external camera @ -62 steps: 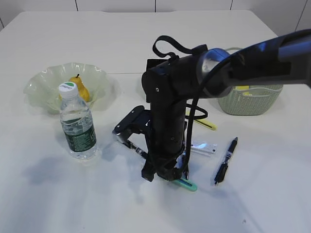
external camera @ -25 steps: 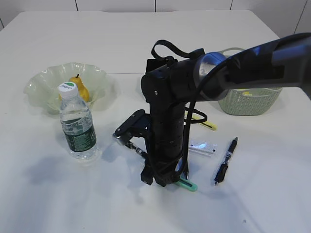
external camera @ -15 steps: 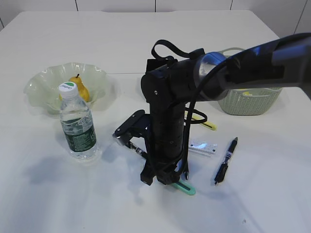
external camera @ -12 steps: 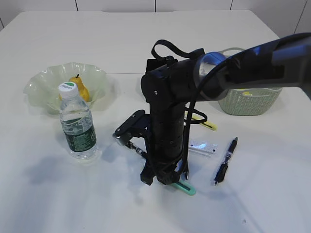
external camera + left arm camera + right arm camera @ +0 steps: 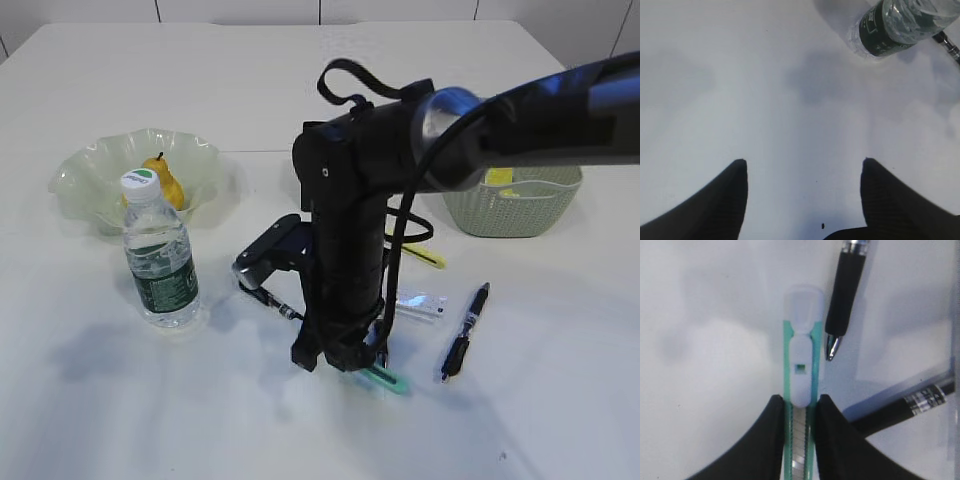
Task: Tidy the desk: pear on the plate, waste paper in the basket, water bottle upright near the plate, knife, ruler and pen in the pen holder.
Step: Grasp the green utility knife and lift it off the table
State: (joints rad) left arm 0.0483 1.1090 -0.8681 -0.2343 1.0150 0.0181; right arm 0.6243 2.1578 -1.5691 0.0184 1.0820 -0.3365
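Gripping the knife (image 5: 801,390) near the frame's lower centre, the right pincer (image 5: 799,416) has both fingers pressed against the knife's green sides. A pen (image 5: 846,292) lies just beside the knife, upper right. The left pincer (image 5: 802,167) hangs open over the bare counter (image 5: 740,90), the water bottle (image 5: 895,27) at upper right. In the exterior view the pear (image 5: 163,181) sits on the plate (image 5: 85,165) at left; the basket (image 5: 512,205) stands at right, the ruler (image 5: 420,303) centre-right.
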